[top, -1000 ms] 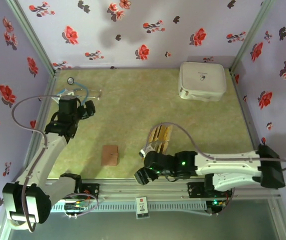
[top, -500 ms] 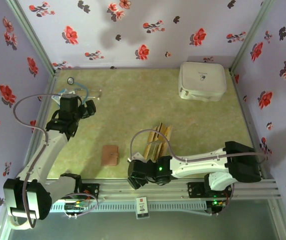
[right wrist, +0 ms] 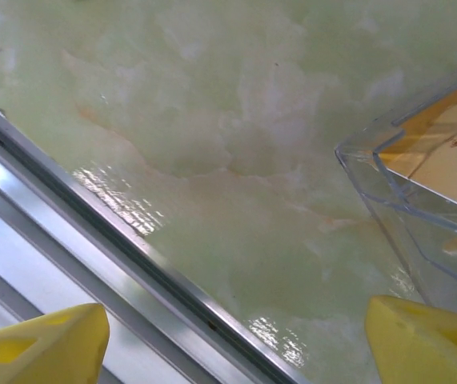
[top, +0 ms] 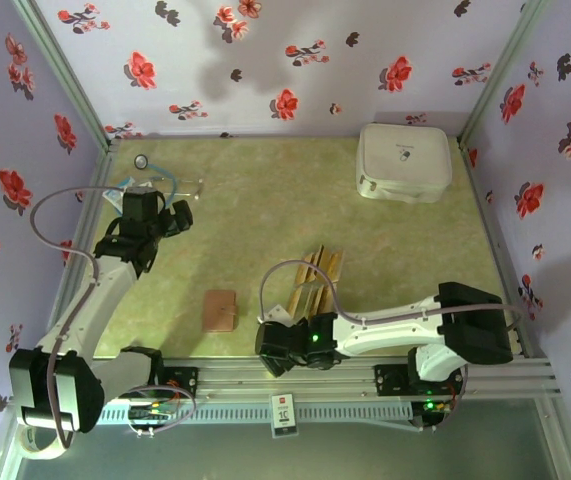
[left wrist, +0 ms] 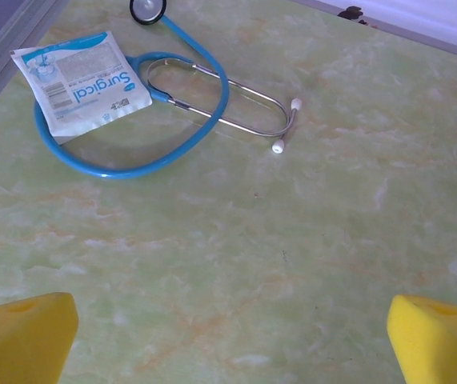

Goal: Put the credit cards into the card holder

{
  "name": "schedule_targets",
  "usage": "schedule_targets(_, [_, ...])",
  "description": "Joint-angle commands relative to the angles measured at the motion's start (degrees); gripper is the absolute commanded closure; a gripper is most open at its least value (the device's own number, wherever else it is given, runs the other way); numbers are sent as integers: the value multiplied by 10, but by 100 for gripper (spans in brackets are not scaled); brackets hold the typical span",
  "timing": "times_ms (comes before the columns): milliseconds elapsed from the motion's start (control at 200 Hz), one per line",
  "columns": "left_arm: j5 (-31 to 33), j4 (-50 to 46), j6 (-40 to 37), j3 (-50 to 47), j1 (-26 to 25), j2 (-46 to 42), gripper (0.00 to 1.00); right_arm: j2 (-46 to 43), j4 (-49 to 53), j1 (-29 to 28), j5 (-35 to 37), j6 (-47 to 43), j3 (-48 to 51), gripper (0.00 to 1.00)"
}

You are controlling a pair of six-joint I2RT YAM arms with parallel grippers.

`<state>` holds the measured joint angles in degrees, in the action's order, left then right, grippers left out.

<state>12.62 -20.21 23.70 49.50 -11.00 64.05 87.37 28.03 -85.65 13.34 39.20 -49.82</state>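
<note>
The credit cards are tan-golden strips fanned out in the middle of the mat; in the right wrist view they lie inside a clear plastic tray at the right edge. The card holder, a small reddish-brown square wallet, lies flat to their left near the front. My right gripper hovers open over the mat's near edge, between wallet and cards, its yellow fingertips wide apart with nothing between. My left gripper is open at the far left, its yellow fingertips over bare mat.
A blue stethoscope and a surgical packet lie ahead of the left gripper. A white zippered case sits at the back right. A metal rail borders the mat's near edge under the right gripper.
My right arm has lowered its gripper toward the mat at the near edge, beside the cards. The left arm has hardly shifted.
</note>
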Motion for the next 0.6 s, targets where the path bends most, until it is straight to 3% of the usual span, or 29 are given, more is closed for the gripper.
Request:
schedule_targets(0, [2,8,4,15,-4,5,0,8,3,16,14,-10,15,16])
schedule_targets(140, [2,9,3,16,-4,9,0,10,-5,29,15,-19,24,17])
schedule_targets(595, [5,13,3,19,-4,23,0,-3,-27,165,13,-93,32,18])
